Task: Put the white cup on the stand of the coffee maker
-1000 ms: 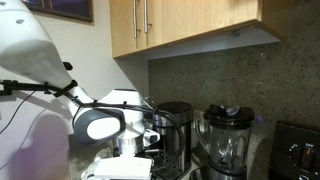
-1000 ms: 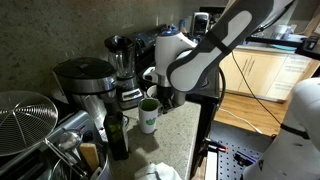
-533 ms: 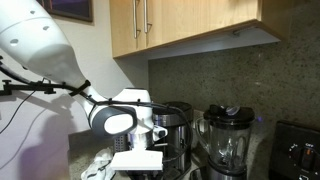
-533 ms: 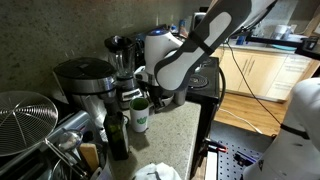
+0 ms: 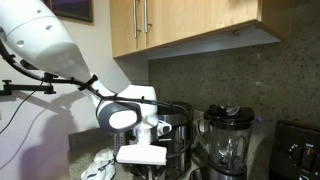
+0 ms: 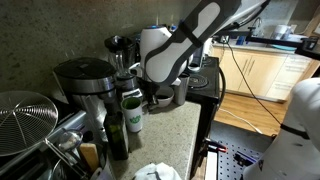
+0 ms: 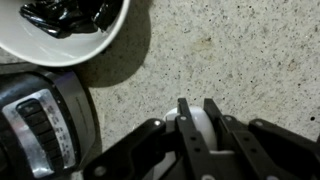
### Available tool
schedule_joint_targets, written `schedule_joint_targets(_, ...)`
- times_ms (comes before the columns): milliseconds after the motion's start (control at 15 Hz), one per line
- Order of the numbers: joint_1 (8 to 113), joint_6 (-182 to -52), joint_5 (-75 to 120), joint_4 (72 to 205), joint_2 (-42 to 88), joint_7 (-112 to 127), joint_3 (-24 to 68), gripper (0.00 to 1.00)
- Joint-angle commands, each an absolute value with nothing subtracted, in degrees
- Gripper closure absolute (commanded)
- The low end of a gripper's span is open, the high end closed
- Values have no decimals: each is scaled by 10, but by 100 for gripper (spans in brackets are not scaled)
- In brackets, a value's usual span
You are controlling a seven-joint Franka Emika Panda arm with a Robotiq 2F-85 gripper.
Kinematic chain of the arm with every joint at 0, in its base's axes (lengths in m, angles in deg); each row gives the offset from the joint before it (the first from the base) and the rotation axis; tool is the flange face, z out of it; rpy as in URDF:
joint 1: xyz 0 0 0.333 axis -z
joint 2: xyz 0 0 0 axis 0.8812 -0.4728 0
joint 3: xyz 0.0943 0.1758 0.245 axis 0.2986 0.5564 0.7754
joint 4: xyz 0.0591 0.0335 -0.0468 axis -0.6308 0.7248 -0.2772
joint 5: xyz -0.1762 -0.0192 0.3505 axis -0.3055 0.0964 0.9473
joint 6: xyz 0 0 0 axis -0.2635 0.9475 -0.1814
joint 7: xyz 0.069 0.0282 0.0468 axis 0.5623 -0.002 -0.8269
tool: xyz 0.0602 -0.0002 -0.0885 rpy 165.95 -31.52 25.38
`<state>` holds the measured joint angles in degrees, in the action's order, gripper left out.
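Claw point(image 7: 198, 130) tight on white cup point(image 6: 131, 116).

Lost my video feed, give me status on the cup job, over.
Hand shut on white cup with green logo. Cup beside silver-and-black coffee maker, not yet on its stand. Dark glass bottle close alongside.

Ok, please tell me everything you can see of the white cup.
The white cup looks like paper, with a green mark on its side. It is upright, held by the hand, close beside the dark bottle and in front of the coffee maker. Whether it touches the counter is unclear.
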<state>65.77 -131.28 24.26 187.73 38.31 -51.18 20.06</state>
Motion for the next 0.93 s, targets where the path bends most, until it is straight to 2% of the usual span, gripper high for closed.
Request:
schedule_joint_targets(0,661,-1283,271,1861,411,-533,208,90)
schedule_joint_targets(867,655,-1241,315,1867,471,-567,197,89)
